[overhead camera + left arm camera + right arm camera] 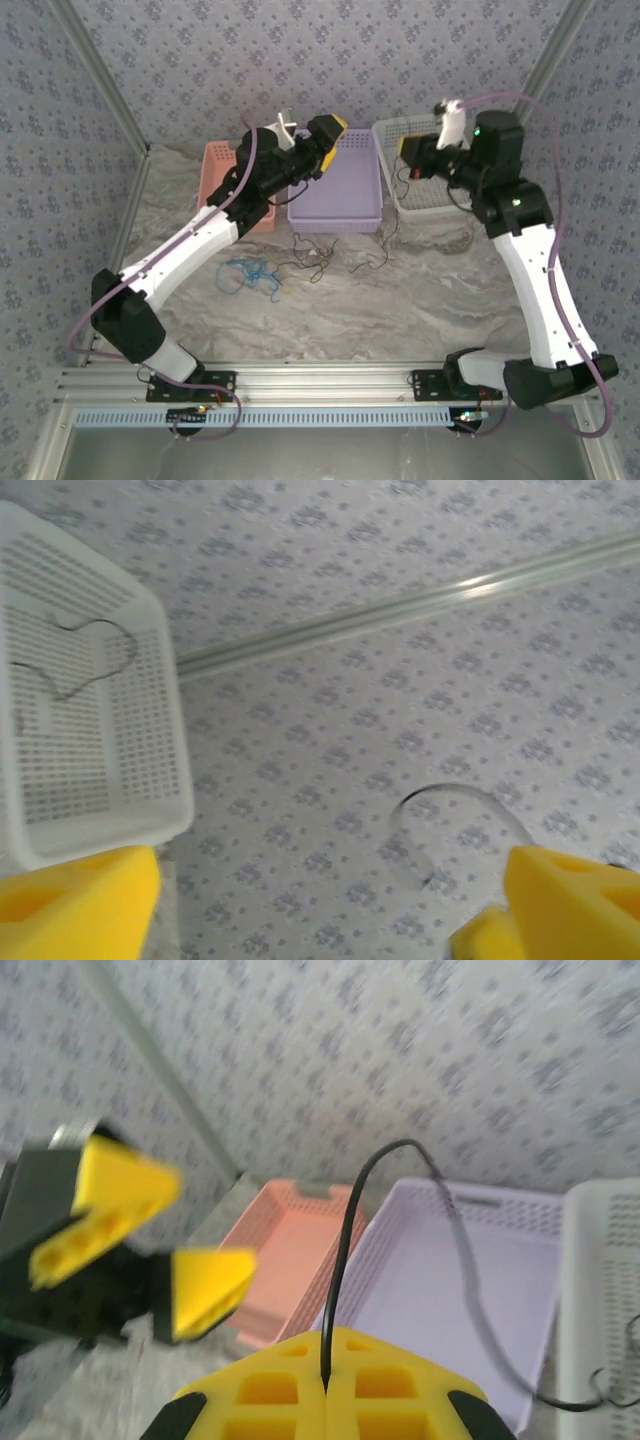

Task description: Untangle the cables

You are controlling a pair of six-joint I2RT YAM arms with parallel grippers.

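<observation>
Over marbled tabletop (420, 300), a black cable (345, 1250) is pinched in the closed right fingers (270, 1392) and trailed into the white basket (600, 1260); left fingers (80, 900) are held wide, empty.

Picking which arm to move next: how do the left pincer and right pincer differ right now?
The left pincer stands wide open with nothing gripped; the right pincer is shut on a black cable. The left pincer hangs near the purple basket; the right pincer is at the white basket. Both are raised off the table and have yellow fingers.
</observation>
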